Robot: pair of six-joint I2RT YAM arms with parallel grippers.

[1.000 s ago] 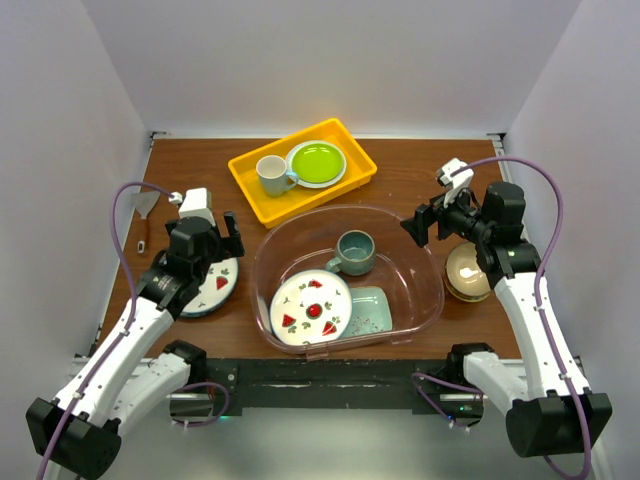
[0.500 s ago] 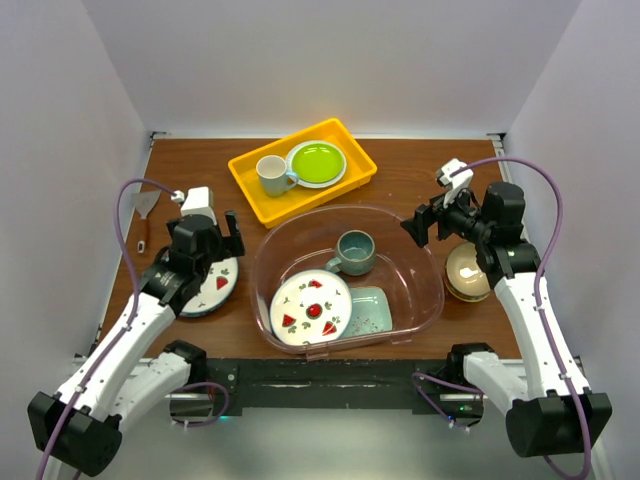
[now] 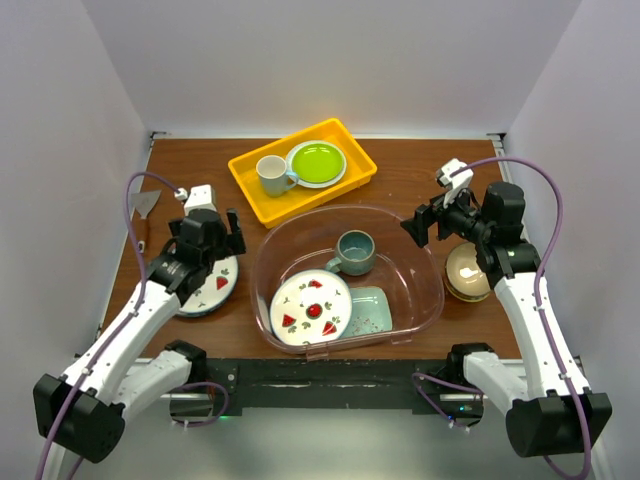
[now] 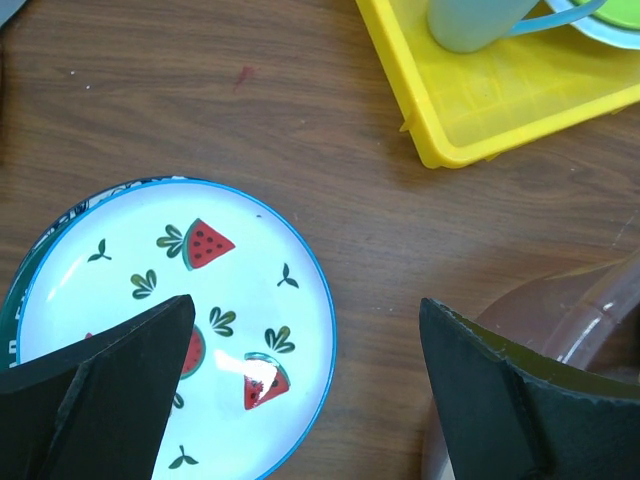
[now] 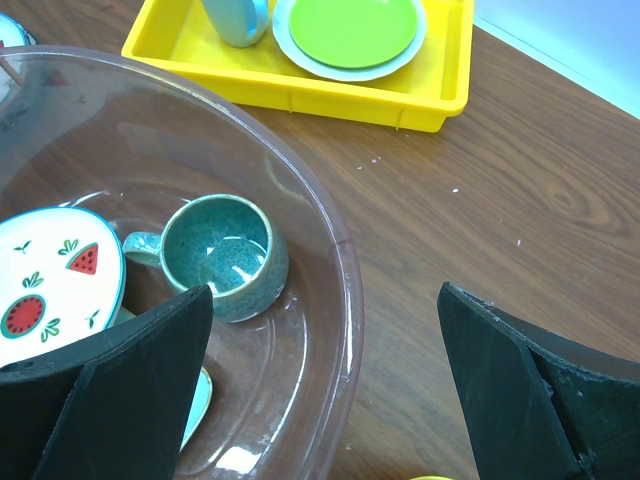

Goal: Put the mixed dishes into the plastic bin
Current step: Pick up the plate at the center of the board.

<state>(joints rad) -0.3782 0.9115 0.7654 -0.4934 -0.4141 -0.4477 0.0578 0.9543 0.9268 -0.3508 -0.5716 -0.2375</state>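
The plastic bin (image 3: 432,268) sits mid-table and holds a white plate with watermelon motifs (image 3: 311,307), a mint-green tray (image 3: 375,310) and a teal mug (image 3: 353,252). A second watermelon plate (image 4: 170,320) lies on the table left of the bin, stacked on a dark-rimmed dish. My left gripper (image 4: 305,305) hangs open above that plate's right edge, holding nothing. A tan bowl (image 3: 467,270) stands right of the bin. My right gripper (image 5: 325,290) is open and empty above the bin's right rim (image 5: 345,270), near the mug (image 5: 225,255).
A yellow tray (image 3: 250,185) at the back holds a white mug (image 3: 271,174) and a lime-green plate (image 3: 316,162). A small metal scraper (image 3: 145,210) lies at the far left. White walls close in on three sides of the table.
My left gripper has shifted slightly forward and to the right over the watermelon plate. The right arm and all dishes have stayed put.
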